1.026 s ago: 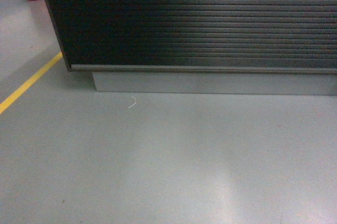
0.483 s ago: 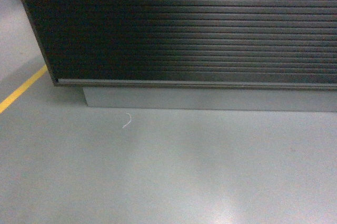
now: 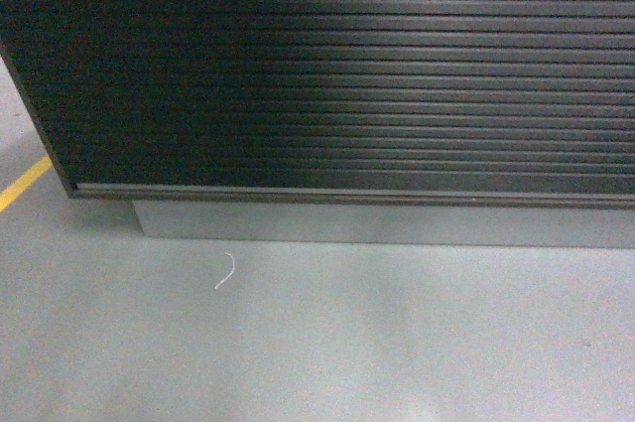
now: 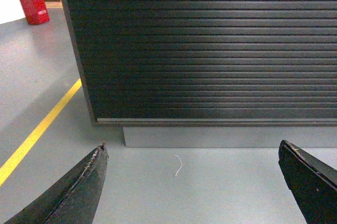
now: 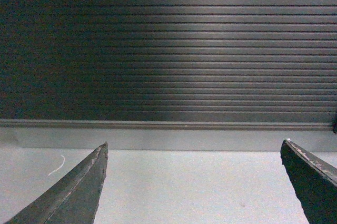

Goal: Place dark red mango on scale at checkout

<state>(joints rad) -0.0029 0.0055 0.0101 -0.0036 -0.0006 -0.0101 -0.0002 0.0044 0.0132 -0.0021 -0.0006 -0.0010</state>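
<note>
Ahead, ribbed black checkout (image 3: 347,74), smooth grey floor (image 3: 347,343)

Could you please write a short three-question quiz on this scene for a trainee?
1. True or false: the dark red mango and the scale show in some view.
2. What lies on the floor before the checkout? A) a white scrap of string B) a coin C) a glove
3. How does the left gripper stand, open or shut?

Key:
1. False; neither shows in any view.
2. A, the white scrap of string.
3. Open, holding nothing; so is the right gripper.
</note>
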